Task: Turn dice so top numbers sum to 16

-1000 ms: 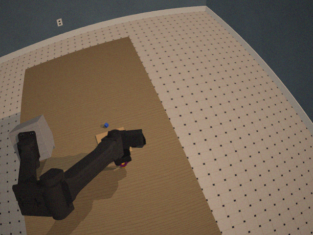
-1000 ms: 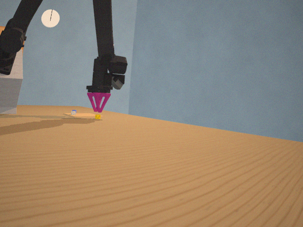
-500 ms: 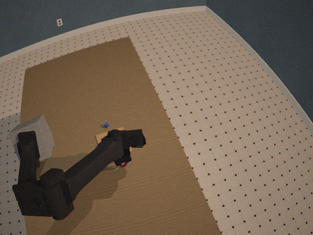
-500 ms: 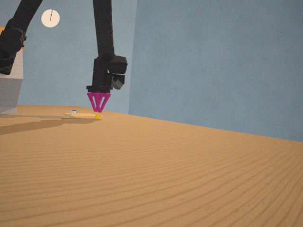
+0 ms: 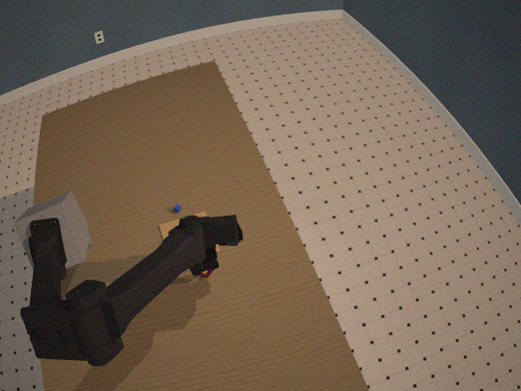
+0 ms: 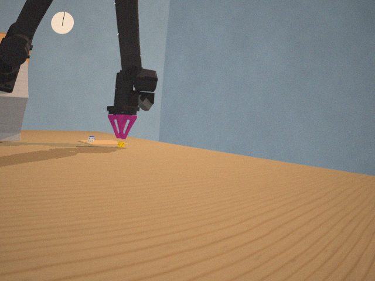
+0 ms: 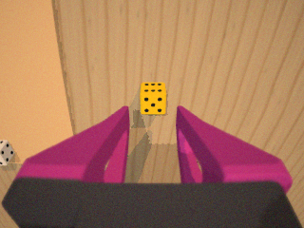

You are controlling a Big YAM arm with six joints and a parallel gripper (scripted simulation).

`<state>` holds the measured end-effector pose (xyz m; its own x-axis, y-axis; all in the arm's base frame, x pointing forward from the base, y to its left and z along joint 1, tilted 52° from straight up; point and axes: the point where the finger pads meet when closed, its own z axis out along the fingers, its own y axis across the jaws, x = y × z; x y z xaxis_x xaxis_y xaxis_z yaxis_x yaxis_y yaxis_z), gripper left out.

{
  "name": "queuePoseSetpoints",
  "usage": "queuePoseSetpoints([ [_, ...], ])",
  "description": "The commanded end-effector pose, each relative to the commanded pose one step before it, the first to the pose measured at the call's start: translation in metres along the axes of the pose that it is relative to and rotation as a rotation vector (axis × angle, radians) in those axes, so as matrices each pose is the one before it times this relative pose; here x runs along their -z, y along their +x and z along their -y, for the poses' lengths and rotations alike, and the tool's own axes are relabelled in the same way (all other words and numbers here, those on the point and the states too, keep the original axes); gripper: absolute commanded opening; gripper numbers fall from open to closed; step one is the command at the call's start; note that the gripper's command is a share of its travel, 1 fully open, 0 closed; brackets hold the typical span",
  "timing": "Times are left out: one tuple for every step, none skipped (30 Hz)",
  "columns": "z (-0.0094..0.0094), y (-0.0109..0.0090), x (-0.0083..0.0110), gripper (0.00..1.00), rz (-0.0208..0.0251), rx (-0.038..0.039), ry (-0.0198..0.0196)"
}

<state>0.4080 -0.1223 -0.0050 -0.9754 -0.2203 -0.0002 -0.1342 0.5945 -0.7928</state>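
Observation:
A yellow die (image 7: pixel 153 98) lies on the wooden table just off the edge of the tan mat (image 7: pixel 28 71). It shows a five face and a six face to the wrist view. My gripper (image 7: pixel 152 115), with magenta fingers, hangs just above this die (image 6: pixel 120 144), partly open with nothing between the fingers (image 6: pixel 122 136). A white die (image 7: pixel 6 152) sits on the mat. A blue die (image 5: pixel 177 208) lies by the mat's far edge (image 5: pixel 168 229); I cannot tell if it is on the mat. In the top view the arm hides most of the mat and the yellow die (image 5: pixel 205 272).
A grey box (image 5: pixel 56 227) stands at the table's left edge beside the arm's base (image 5: pixel 63 328). The tiled floor surrounds the table.

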Motion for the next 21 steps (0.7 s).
queuePoseSetpoints([
  [-0.00735, -0.00878, 0.00308, 0.30, 0.01550, 0.00267, -0.00214],
  [0.00000, 0.00000, 0.00000, 0.30, 0.00000, 0.00000, 0.00000],
  [0.00004, -0.00009, 0.00002, 0.30, 0.00005, -0.00005, 0.00001],
  [0.00009, -0.00021, 0.00004, 0.30, 0.00012, -0.00013, 0.00003],
  [0.00015, -0.00034, 0.00007, 0.30, 0.00019, -0.00020, 0.00005],
  [0.00021, -0.00047, 0.00010, 0.30, 0.00027, -0.00026, 0.00007],
  [0.00026, -0.00057, 0.00012, 0.30, 0.00033, -0.00031, 0.00008],
  [0.00029, -0.00064, 0.00013, 0.30, 0.00037, -0.00034, 0.00009],
  [0.00030, -0.00066, 0.00014, 0.30, 0.00038, -0.00034, 0.00010],
  [0.00030, -0.00063, 0.00012, 0.30, 0.00034, -0.00035, 0.00009],
  [-0.00003, 0.00005, 0.00000, 0.30, -0.00048, 0.00059, -0.00015],
  [-0.00041, 0.00078, -0.00012, 0.30, -0.00129, 0.00165, -0.00040],
  [-0.00062, 0.00123, -0.00021, 0.30, -0.00179, 0.00225, -0.00054],
  [-0.00046, 0.00096, -0.00018, 0.30, -0.00139, 0.00163, -0.00040],
  [-0.00001, 0.00012, -0.00005, 0.30, -0.00028, 0.00016, -0.00005],
  [0.00002, 0.00000, -0.00001, 0.30, -0.00003, -0.00003, 0.00000],
  [0.00000, 0.00000, 0.00000, 0.30, 0.00000, 0.00000, 0.00000],
  [0.00000, 0.00000, 0.00000, 0.30, 0.00000, 0.00000, 0.00000],
  [0.00000, 0.00000, 0.00000, 0.30, 0.00000, 0.00000, 0.00000],
  [0.00000, 0.00000, 0.00000, 0.30, 0.00000, 0.00000, 0.00000],
  [0.00000, 0.00000, 0.00000, 0.30, 0.00000, 0.00000, 0.00000],
])
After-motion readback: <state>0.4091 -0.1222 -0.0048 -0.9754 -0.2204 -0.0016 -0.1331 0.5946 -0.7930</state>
